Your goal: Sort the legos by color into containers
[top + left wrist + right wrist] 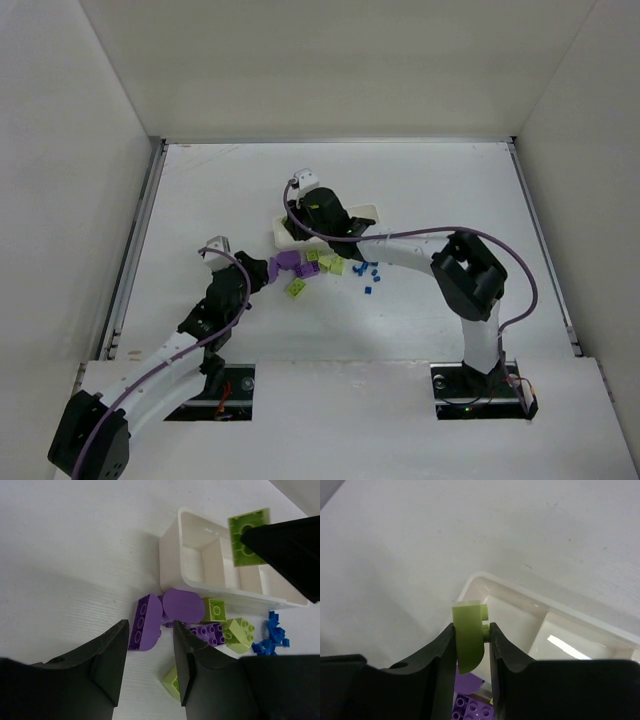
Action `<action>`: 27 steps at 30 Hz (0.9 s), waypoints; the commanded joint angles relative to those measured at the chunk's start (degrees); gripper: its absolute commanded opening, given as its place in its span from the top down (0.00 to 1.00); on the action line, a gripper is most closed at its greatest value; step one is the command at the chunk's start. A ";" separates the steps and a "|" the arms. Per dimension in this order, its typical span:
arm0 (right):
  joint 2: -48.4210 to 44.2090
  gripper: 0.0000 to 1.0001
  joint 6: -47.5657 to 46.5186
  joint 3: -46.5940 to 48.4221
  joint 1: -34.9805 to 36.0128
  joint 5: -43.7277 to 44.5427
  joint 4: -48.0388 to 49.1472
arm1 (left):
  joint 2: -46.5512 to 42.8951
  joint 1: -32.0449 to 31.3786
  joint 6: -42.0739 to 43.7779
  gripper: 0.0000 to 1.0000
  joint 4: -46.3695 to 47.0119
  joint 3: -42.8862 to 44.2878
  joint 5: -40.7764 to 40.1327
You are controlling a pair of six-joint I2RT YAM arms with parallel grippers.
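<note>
The right gripper (471, 632) pinches 1 lime brick (468, 612) on edge, studs pointing sideways, above 1 end of the tray (520, 587), whose long axis runs roughly left to right. The left gripper (150, 630) stands spread at a purple brick (145, 622). From above, the right arm (410, 250) hides most of the tray.

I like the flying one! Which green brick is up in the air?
The lime-green brick pinched in the right end effector, above the white tray. The other green bricks lie on the table by the purple ones.
</note>
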 commanded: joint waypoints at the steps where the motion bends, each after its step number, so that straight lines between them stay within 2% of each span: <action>1: 1.24 0.80 1.49 3.29 -0.03 1.61 1.26 | -1.60 -1.44 0.89 0.63 1.91 -0.38 -0.71; 7: 2.12 0.76 1.67 4.52 -0.03 2.48 1.26 | -0.81 -4.16 1.94 0.64 1.73 0.24 -1.59; 10: 1.77 0.54 1.23 3.38 0.14 3.45 1.70 | 0.07 -6.88 2.38 0.63 0.07 1.02 -4.05; 13: 0.63 0.44 0.88 2.06 0.14 4.85 2.23 | 1.82 -8.91 2.38 0.63 -0.64 1.90 -6.24; 20: -5.96 0.44 0.79 -4.43 0.32 6.79 5.04 | 9.55 -11.72 3.26 0.62 -2.14 4.80 -10.55; 27: -16.68 0.46 2.10 -18.32 1.11 9.25 8.47 | 16.68 -11.29 4.23 0.61 -1.17 7.53 -10.82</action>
